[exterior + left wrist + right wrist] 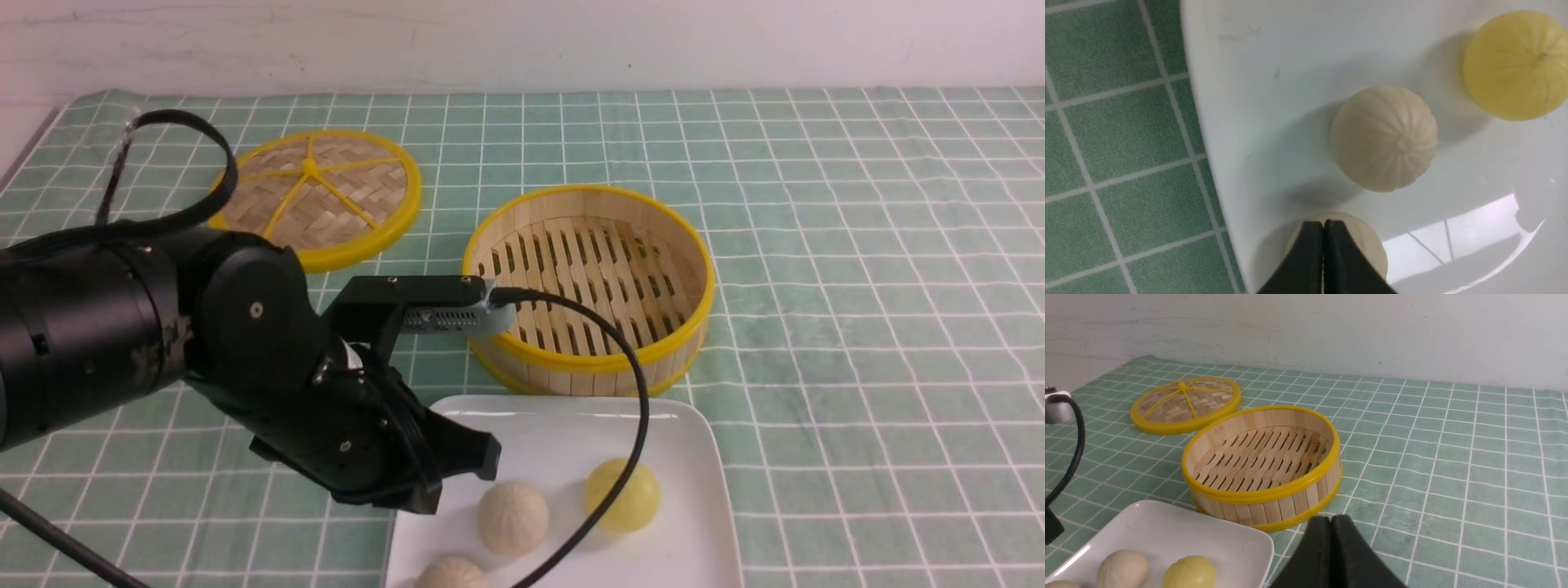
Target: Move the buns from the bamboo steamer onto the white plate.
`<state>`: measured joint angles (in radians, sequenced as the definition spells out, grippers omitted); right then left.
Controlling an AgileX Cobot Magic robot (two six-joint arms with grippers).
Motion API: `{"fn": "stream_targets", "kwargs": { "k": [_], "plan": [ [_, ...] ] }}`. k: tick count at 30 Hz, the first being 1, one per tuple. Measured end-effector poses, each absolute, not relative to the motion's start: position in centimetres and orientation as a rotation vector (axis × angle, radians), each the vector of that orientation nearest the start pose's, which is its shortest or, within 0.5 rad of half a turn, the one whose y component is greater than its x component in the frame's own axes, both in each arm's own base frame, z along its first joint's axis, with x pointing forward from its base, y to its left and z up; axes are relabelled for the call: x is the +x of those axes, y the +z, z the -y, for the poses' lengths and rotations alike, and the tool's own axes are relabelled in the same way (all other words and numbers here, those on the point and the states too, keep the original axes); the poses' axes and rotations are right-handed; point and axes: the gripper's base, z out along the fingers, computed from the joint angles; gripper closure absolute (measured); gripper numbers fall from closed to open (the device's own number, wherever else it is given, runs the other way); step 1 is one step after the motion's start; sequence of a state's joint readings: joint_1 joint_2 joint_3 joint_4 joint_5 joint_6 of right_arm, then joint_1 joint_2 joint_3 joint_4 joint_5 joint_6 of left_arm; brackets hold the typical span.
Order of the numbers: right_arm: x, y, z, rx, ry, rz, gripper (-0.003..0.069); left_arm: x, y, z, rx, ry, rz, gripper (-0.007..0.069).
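Green-checked counter (857, 245): lid (314, 200) lies far left, bamboo steamer (588, 371) centre, buns (513, 516) on white plate (531, 425) behind a black cable (643, 408); left gripper (1323, 222), right gripper (1331, 517) both clenched, empty.

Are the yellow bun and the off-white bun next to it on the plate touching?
Apart. The left wrist view shows bare white plate between the yellow bun and the middle off-white bun; the front view agrees.

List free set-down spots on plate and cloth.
Open: green cloth right of the bamboo steamer and white plate; plate's far strip by the steamer. Crowded: plate's near-left, buns plus left gripper.
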<state>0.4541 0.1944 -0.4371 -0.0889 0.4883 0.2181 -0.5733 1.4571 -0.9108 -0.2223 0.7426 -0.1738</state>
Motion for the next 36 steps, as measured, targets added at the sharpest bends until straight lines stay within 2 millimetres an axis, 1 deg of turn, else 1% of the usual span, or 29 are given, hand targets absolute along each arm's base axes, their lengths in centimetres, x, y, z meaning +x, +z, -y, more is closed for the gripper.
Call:
{"fn": "stream_targets", "kwargs": {
  "k": [10,14,16,18,19,20,22,23,24,26,28,29,30,32,35,36],
  "plan": [
    [4.7,30.2,-1.9,-0.243,0.401,-1.733,0.0654,22.3,23.3,15.9,0.387,-0.413,-2.806,0.0592],
    [4.6,29.2,-1.9,-0.234,0.424,-1.748,0.0652,22.2,23.2,15.9,0.392,-0.406,-2.822,0.0592],
    [4.7,27.6,-1.9,-0.212,0.408,-1.763,0.0648,22.1,23.2,15.8,0.395,-0.402,-2.833,0.0592],
    [4.9,25.7,-1.7,-0.163,0.363,-1.787,0.0646,22.1,23.2,15.8,0.399,-0.398,-2.840,0.0596],
    [5.0,25.1,-1.5,-0.138,0.341,-1.798,0.0646,22.1,23.2,15.8,0.400,-0.395,-2.840,0.0599],
    [5.0,23.6,-1.3,-0.103,0.297,-1.822,0.0644,22.0,23.3,15.7,0.404,-0.392,-2.837,0.0607],
    [5.0,22.1,-0.9,-0.048,0.235,-1.843,0.0643,21.9,23.6,15.6,0.410,-0.392,-2.823,0.0615],
    [5.0,21.8,-0.8,-0.037,0.220,-1.842,0.0643,21.9,23.7,15.6,0.413,-0.394,-2.819,0.0617],
    [5.0,20.5,-0.4,0.004,0.164,-1.857,0.0642,21.7,24.2,15.5,0.422,-0.398,-2.799,0.0620],
    [4.9,19.2,-0.1,0.045,0.112,-1.872,0.0640,21.4,25.0,15.2,0.441,-0.394,-2.769,0.0622],
    [5.0,18.1,0.2,0.083,0.070,-1.898,0.0638,21.1,25.9,14.9,0.456,-0.389,-2.734,0.0622],
    [5.0,18.1,0.2,0.087,0.068,-1.897,0.0638,21.1,26.1,14.8,0.459,-0.388,-2.727,0.0622],
    [5.0,17.4,0.3,0.109,0.049,-1.908,0.0636,20.7,27.0,14.4,0.471,-0.380,-2.692,0.0622],
    [5.1,17.5,0.4,0.119,0.041,-1.895,0.0633,20.3,27.7,14.1,0.477,-0.378,-2.671,0.0622],
    [5.2,17.5,0.4,0.124,0.037,-1.880,0.0628,18.8,29.9,13.1,0.490,-0.383,-2.624,0.0622],
    [5.2,17.5,0.4,0.123,0.038,-1.877,0.0629,18.1,31.0,12.6,0.494,-0.391,-2.610,0.0622]
  ]
}}
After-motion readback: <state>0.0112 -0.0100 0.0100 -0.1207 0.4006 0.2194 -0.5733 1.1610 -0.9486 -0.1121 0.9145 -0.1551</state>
